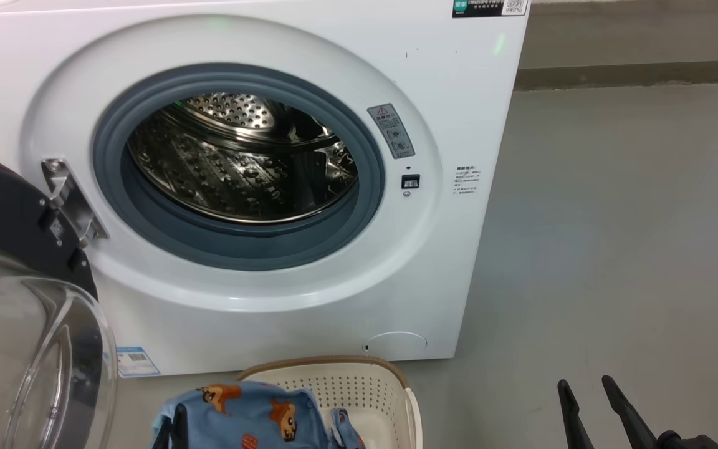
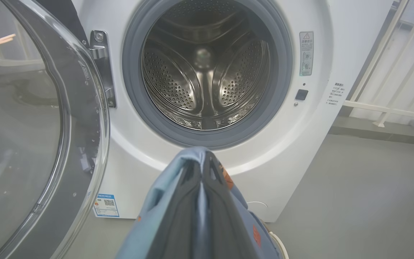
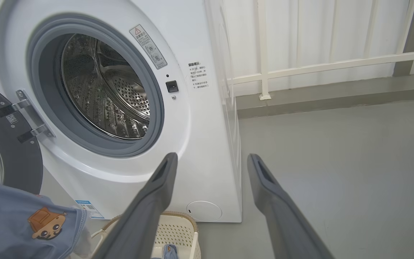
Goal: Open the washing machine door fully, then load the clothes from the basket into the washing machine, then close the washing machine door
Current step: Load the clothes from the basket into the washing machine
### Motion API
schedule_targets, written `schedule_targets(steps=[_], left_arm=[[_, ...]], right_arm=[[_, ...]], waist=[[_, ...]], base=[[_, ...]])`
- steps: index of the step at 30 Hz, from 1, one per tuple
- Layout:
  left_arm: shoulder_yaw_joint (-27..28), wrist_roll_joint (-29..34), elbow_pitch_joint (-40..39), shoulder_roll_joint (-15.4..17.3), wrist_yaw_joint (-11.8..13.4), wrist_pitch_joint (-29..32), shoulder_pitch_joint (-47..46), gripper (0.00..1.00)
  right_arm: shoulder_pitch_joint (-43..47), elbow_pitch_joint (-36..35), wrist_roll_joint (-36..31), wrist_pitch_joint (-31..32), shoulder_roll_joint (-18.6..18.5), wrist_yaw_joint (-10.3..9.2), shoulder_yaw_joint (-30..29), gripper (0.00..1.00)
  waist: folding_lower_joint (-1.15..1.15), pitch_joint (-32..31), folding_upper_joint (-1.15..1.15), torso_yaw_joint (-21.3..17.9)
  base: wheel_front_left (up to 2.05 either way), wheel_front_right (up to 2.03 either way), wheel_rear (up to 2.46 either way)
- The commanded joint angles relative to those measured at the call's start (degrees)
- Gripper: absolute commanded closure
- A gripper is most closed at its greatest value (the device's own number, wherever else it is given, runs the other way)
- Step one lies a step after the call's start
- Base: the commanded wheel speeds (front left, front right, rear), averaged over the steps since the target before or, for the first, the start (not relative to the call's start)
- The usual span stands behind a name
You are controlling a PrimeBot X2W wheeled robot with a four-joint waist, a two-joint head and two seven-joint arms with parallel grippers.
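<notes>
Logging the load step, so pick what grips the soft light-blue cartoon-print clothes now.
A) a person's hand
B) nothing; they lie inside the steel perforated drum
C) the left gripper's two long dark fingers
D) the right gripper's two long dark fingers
C: the left gripper is shut with the light-blue cartoon-print clothes pinched between its fingers, while the right gripper stands open and empty and the steel perforated drum holds no fabric.

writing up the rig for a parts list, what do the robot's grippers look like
The right gripper has two long, slim, matte dark grey fingers that taper to blunt tips, each with a shallow recess on its inner face near the tip. The left gripper has the same dark tapered fingers. I see no cables or markings on them.
</notes>
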Motion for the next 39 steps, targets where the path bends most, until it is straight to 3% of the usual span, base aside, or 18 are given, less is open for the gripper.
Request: schedule_targets(steps=[1, 11, 22, 39], left_arm=[[1.80, 0.28, -2.09, 0.10, 0.47, -0.79, -1.27, 1.00], [1.68, -0.55, -3.55, 0.09, 0.36, -0.79, -4.86, 1.00], [5.23, 0.90, -2.17, 0.74, 0.36, -0.79, -15.31, 1.00], [14.19, 3.99, 10.35, 11.84, -0.36, -0.79, -42.06, 1.00]], right_arm=[[-1.16, -1.55, -0.37, -0.28, -0.56, 0.52, 1.61, 0.00], [-1.79, -1.40, 0.51, -0.28, -0.56, 0.52, 1.64, 0.00], [-4.50, -1.55, 3.72, -0.28, -0.56, 0.52, 3.54, 0.00], [-10.42, -2.03, 9.85, -0.28, -0.55, 0.52, 7.86, 0.00]], waist=[[0.00, 0.30, 0.00, -0.12], [0.00, 2.39, 0.00, -1.67], [0.00, 8.62, 0.00, -7.94], [0.00, 22.84, 0.00, -20.47]], base=[[0.00, 0.00, 0.00], [0.00, 0.00, 0.00], [0.00, 0.00, 0.00], [0.00, 0.00, 0.00]])
